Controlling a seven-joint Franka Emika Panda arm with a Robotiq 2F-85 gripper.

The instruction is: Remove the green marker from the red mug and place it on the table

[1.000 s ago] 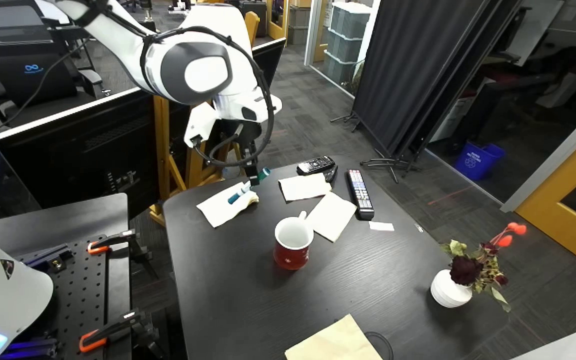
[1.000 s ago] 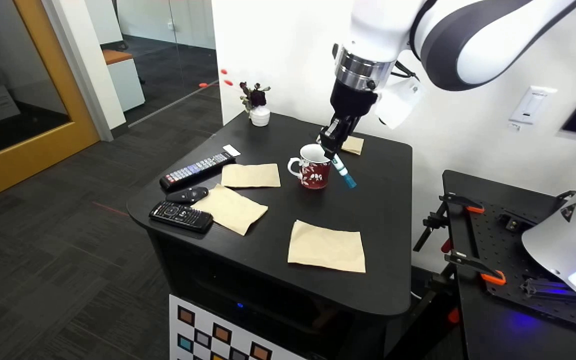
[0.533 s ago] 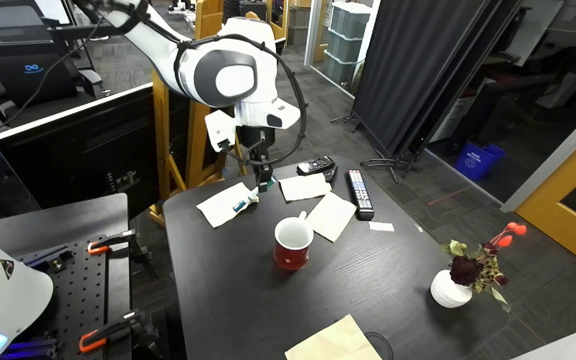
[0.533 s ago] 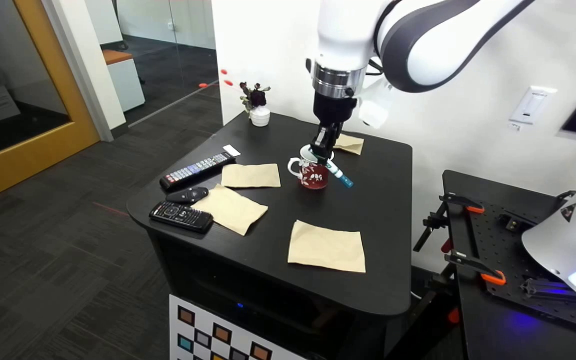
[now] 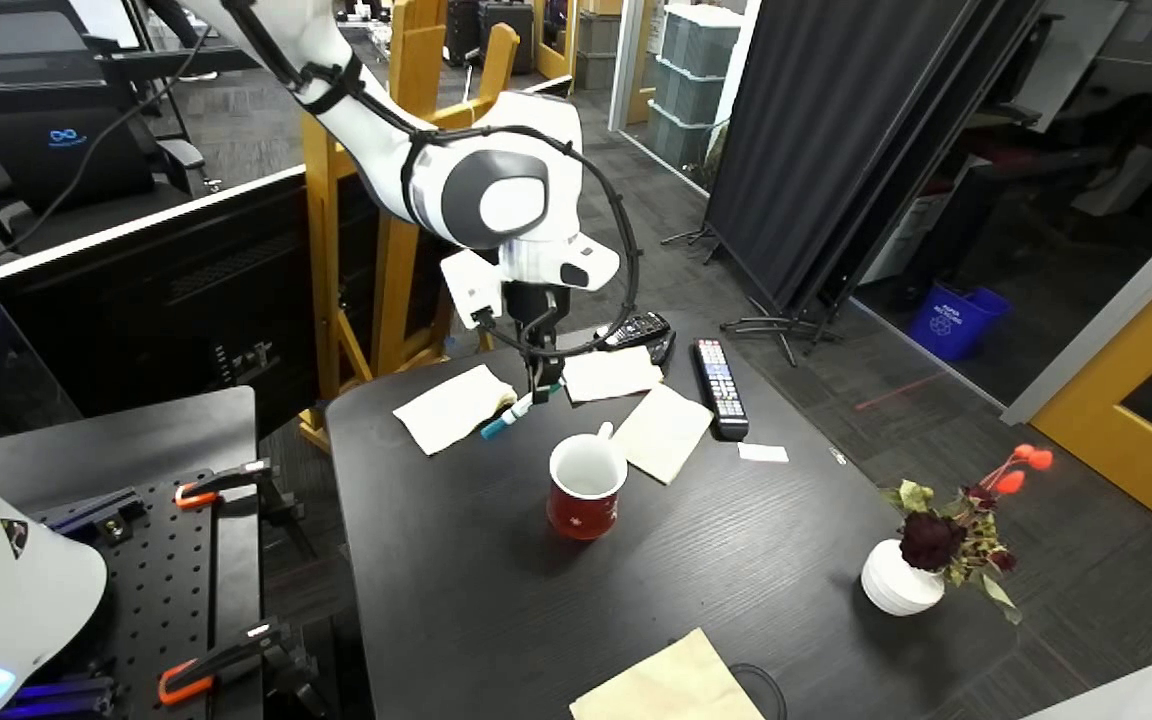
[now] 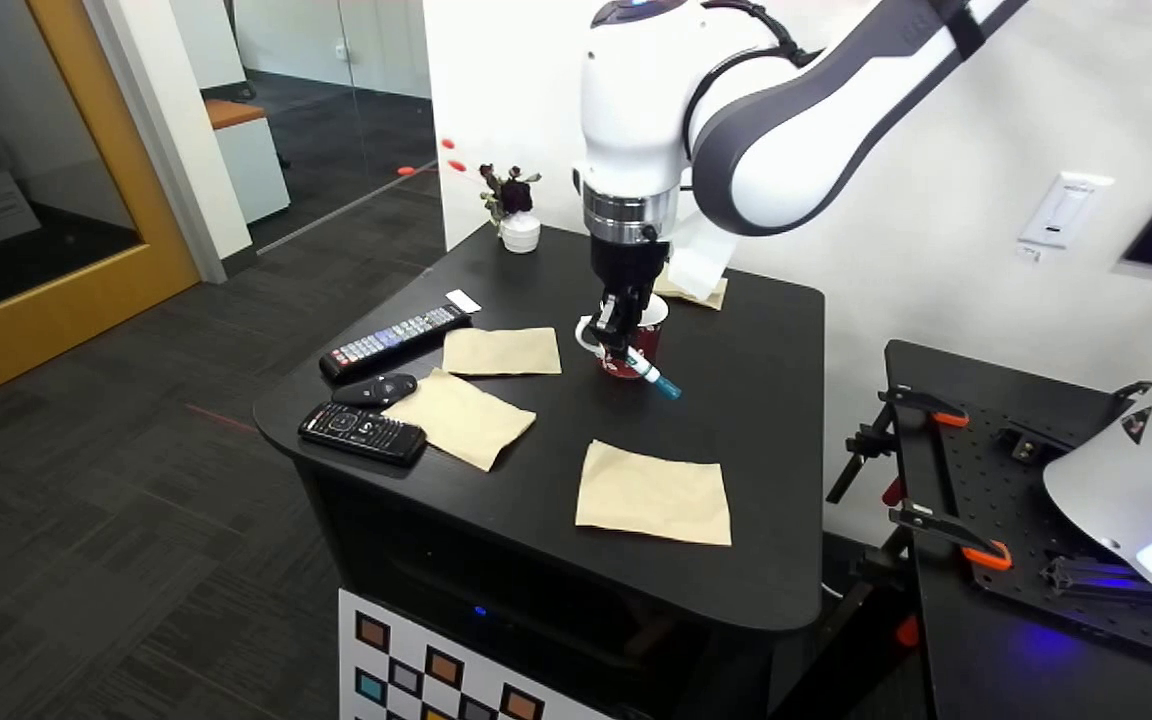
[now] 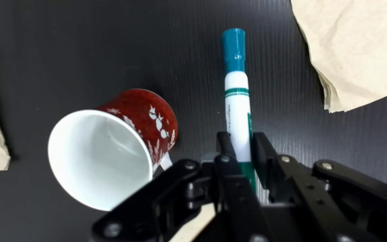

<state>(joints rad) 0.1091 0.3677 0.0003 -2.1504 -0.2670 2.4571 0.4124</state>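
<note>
Wrist view: white-lined red mug [image 7: 113, 148], green marker [image 7: 238, 111] outside it, in pincer [image 7: 242, 143].

White wall [image 6: 526, 90], grey carpet [image 6: 136, 500], yellow-framed glass door [image 6: 106, 120], dark curtain [image 5: 826, 130], black chair [image 5: 76, 170].

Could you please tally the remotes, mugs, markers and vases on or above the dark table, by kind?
Black remotes: 3
Red mug: 1
Green marker, held in the gripper: 1
White flower vase: 1
Total: 6
</note>
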